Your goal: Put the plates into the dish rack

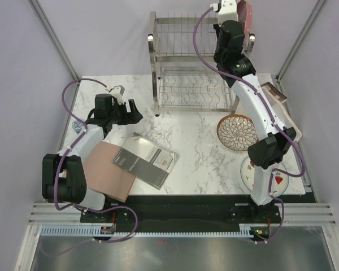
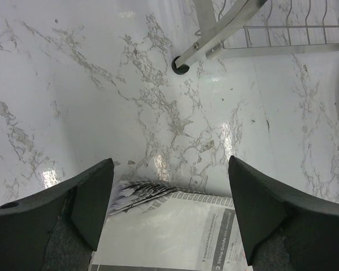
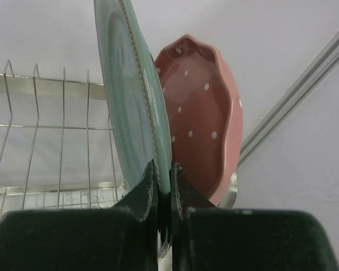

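My right gripper [image 3: 163, 167] is shut on the lower rim of the grey-green plate [image 3: 133, 96] and holds it upright on edge over the top tier of the dish rack [image 1: 195, 62], at the rack's right end. The pink dotted plate [image 3: 206, 113] stands upright just behind it, and it also shows in the top view as the pink plate [image 1: 244, 14]. The brown-rimmed petal plate [image 1: 236, 132] and the strawberry plate [image 1: 278, 180] lie flat on the table at the right, the latter partly hidden by the right arm. My left gripper [image 1: 131, 112] is open and holds nothing.
A dark grey booklet [image 1: 146, 161] lies under the left gripper's fingers [image 2: 96, 197], overlapping a brown board [image 1: 107, 172]. The rack's front left foot [image 2: 181, 65] stands on the marble ahead of the left gripper. Upright wires [image 3: 45, 130] fill the rack to the left of the held plate.
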Action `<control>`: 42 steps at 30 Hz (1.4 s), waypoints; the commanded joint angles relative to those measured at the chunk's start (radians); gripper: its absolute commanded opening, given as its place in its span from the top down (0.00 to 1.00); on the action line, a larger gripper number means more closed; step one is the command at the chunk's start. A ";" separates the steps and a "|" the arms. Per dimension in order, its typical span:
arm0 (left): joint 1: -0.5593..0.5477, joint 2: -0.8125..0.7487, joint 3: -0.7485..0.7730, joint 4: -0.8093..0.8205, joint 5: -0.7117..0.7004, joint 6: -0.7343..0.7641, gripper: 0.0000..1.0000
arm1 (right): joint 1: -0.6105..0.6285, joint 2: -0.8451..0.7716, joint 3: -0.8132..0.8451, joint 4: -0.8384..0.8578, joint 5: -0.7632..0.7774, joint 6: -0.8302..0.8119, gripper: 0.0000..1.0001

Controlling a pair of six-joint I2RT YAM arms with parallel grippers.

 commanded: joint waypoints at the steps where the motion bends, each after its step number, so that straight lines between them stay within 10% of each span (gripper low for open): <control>1: -0.003 -0.014 -0.009 0.043 -0.019 -0.022 0.11 | -0.003 -0.022 0.089 0.146 0.053 0.037 1.00; 29: -0.002 0.086 0.051 0.063 0.015 -0.019 0.11 | 0.036 -0.157 -0.099 0.503 0.200 -0.131 1.00; 42: -0.002 0.106 0.054 0.063 0.016 -0.025 0.11 | 0.035 -0.090 -0.056 0.356 0.119 -0.055 1.00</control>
